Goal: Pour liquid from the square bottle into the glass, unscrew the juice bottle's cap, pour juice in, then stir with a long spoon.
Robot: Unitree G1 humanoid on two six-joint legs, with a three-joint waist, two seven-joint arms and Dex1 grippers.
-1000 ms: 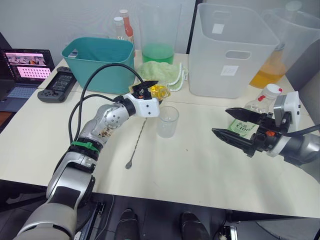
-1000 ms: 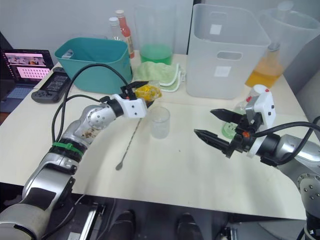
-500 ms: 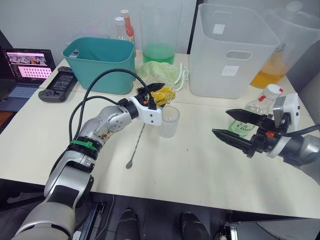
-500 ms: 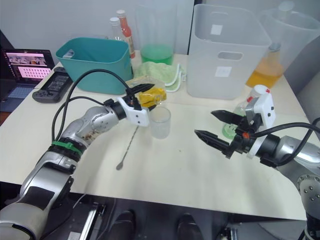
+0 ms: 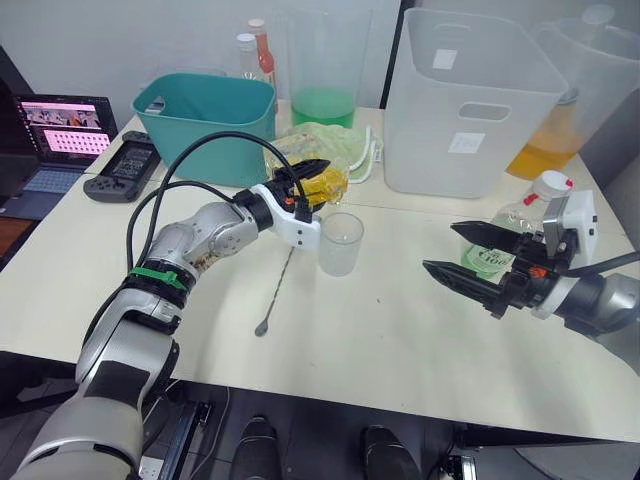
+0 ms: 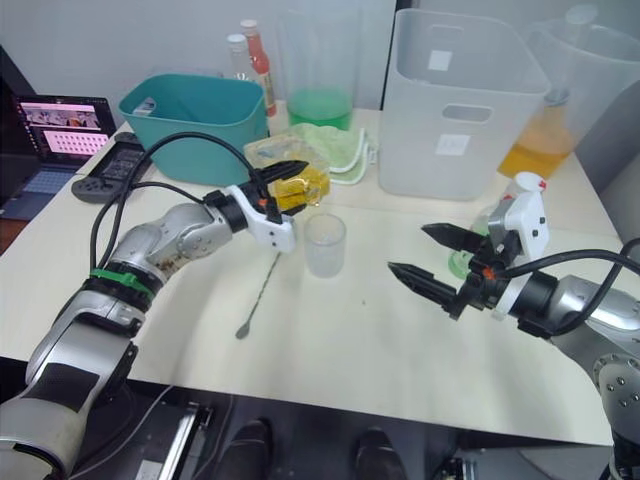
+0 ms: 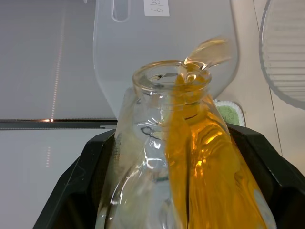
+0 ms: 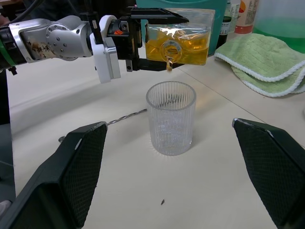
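Bottle mouth over tumbler rim is what your pour turns on: the square bottle (image 8: 177, 44) lies tipped on its side at upper centre of the right wrist view, neck aimed at the lens, and a thin amber thread drops from its lip toward the glass (image 8: 170, 118) directly below. You see that glass as a ribbed, clear cylinder, upright at frame centre and apparently still without any visible liquid. The bottle is thick, flat-sided clear glass, its yellow-orange contents pooled along the lower side and running out at the open, stopperless neck.

Your left gripper (image 5: 305, 180) is clamped on the bottle's body, one black finger on each side, just above and left of the glass in the left eye view, so the left arm is the one doing the work. The bottle's long axis runs roughly level, from the gripper toward the glass.

Your right gripper (image 5: 464, 254) hangs at right of frame with its fingers spread wide and nothing in them, well apart from the glass. Just behind it sits the juice bottle (image 5: 520, 218), clear plastic with a green-and-white label and its cap (image 5: 546, 184) on.

Lower left of the glass, the long spoon (image 5: 277, 291) lies flat on the pale table (image 5: 360, 340), thin twisted metal, bowl toward the near edge.
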